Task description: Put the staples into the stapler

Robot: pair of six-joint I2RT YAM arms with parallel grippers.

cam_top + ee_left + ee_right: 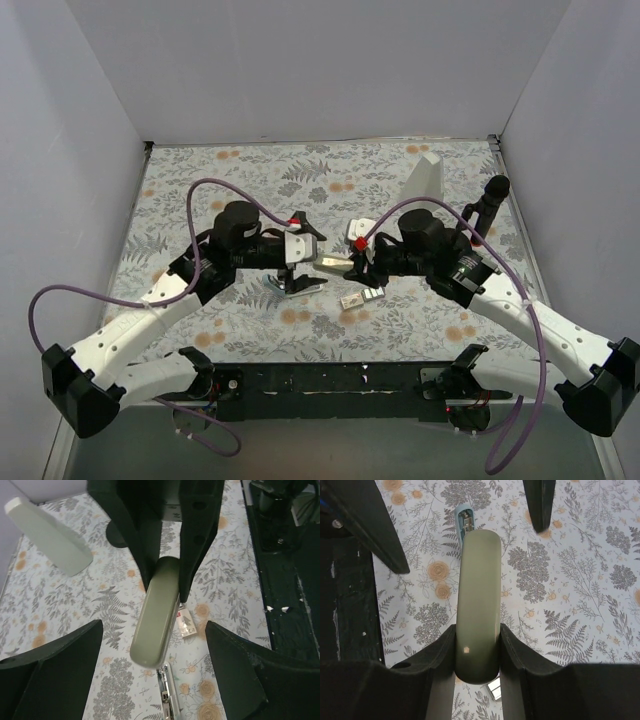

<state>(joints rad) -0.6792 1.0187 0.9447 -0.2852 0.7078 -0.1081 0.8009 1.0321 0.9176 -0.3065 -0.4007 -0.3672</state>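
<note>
The left pincer stands wide apart and empty, its fingers flanking the free end of the olive block without touching it. Below, the light blue stapler lies on the bench, silver channel showing, and the staples box sits near its right. The right pincer is clamped on the olive block. The staples look untouched, so loading seems wholly ahead.
</note>
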